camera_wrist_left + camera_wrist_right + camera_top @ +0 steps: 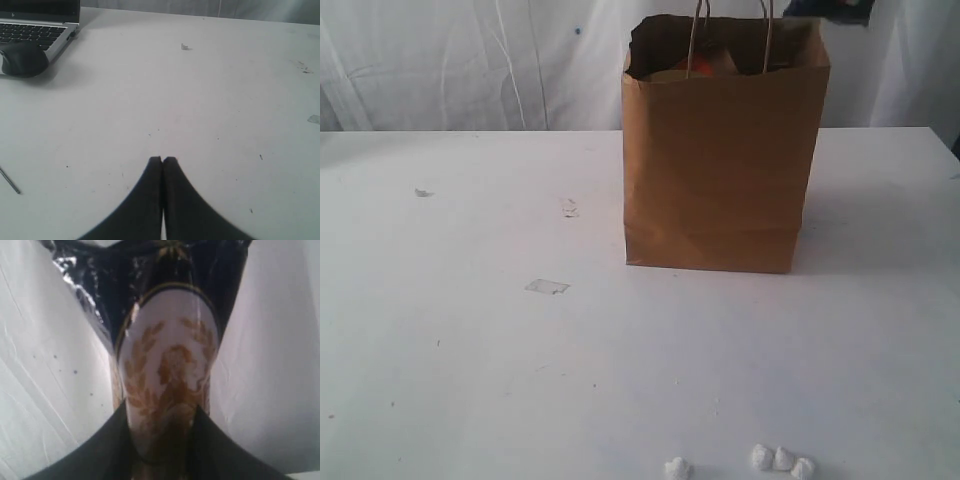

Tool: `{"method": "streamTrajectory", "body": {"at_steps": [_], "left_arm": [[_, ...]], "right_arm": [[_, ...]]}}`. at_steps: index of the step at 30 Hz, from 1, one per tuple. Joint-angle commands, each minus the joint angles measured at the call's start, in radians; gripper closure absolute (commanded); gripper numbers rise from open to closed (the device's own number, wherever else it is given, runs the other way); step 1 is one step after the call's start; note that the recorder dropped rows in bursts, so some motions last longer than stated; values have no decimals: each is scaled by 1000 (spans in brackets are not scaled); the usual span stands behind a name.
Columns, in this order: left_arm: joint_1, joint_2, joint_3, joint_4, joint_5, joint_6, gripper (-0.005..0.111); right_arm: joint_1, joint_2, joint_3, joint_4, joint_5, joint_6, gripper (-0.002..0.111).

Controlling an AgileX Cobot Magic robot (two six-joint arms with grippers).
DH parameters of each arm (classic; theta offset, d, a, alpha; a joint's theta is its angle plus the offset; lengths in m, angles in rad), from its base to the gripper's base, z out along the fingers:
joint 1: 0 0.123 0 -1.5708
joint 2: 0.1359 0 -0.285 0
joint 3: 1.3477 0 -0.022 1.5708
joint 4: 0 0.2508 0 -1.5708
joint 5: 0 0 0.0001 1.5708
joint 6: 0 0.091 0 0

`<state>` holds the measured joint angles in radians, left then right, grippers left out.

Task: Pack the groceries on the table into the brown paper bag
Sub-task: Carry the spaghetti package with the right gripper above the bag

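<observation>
I log: right gripper (pixel 161 422) clamped on spaghetti packet (pixel 170 315) (dark-blue wrapper). My left gripper (pixel 163 161): fingers together, over table (pixel 210 100).

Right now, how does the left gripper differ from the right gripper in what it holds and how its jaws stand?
The left gripper is shut tight, its jaws touching; the right gripper has its jaws apart. The left gripper holds nothing above the white table; the right gripper grips the dark-blue spaghetti packet. Both have dark fingers.
</observation>
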<state>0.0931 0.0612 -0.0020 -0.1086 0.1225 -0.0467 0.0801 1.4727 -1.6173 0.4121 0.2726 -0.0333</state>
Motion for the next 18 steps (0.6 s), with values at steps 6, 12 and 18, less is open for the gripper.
{"method": "streamTrajectory", "body": {"at_steps": [6,12,18], "left_arm": [[-5,-3,2,-6,4,-1,107],[-5,-3,2,-6,4,-1,107],[-5,-3,2,-6,4,-1,107]], "right_arm": [[-10,45,-15,95,-117,10,108],[-10,77,-15,221,-141,10,108],[-10,118,-15,226,-139,10,108]]}}
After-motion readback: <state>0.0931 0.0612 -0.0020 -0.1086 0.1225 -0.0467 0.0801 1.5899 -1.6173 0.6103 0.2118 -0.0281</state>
